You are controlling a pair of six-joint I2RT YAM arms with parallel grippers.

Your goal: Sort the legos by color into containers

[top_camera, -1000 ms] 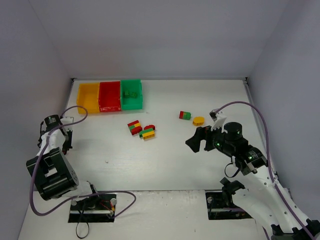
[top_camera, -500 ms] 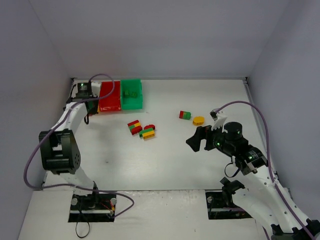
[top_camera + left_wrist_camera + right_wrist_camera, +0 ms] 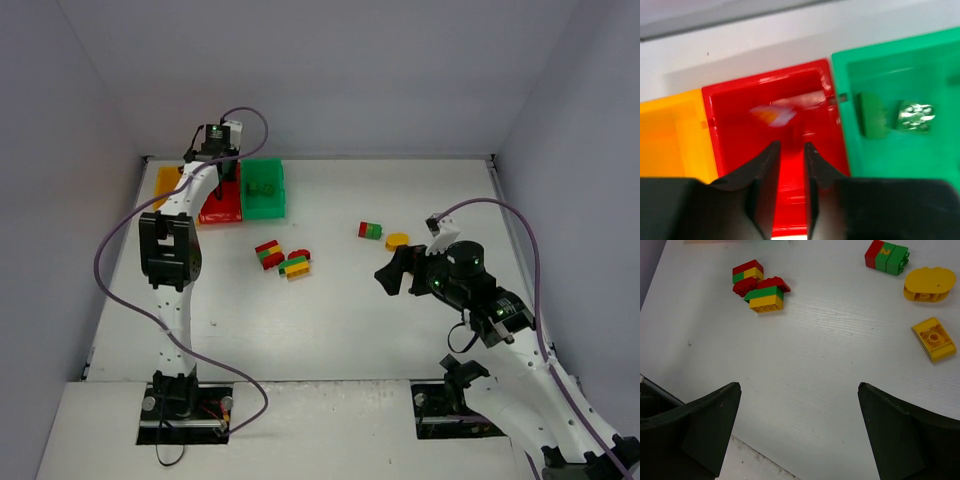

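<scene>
Three joined bins [image 3: 262,210] at table's far left. Left gripper [image 3: 791,146] over red bin [image 3: 725,145]; only wrist view shows jaws narrowly apart, empty. Right gripper [image 3: 799,387] wide, empty; only its view shows flat yellow brick [image 3: 934,339] near round yellow piece [image 3: 929,284]

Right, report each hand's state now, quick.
Left hand: open just a crack over the red bin, nothing seen in it.
Right hand: wide open, holding nothing.
</scene>
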